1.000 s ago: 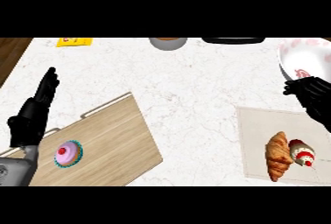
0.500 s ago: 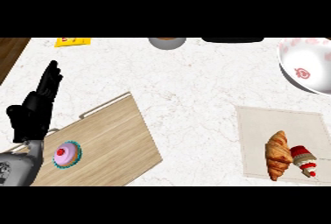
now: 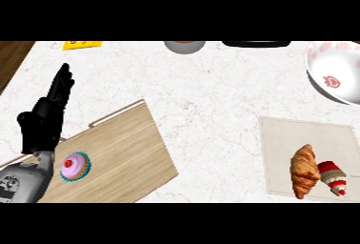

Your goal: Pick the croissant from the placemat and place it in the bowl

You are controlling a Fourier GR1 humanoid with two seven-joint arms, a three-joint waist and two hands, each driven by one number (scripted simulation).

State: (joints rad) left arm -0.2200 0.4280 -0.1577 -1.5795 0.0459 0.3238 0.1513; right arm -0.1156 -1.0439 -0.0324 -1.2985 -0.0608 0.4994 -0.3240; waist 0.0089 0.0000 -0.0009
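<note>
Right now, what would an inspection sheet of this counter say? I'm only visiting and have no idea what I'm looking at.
Surface: pale marbled counter, with a darker wooden strip at the top left edge.
Job's things: croissant lying on the placemat at lower right; white bowl with red pattern at the upper right edge, holding nothing that shows.
Clutter: red-and-white item right beside the croissant; pink cupcake on a wooden board; yellow item, grey cup and dark object along the far edge.
Hands: left hand open, fingers up, resting at left; right hand out of view.
Cables: nothing seen.
Surroundings: nothing seen.
</note>
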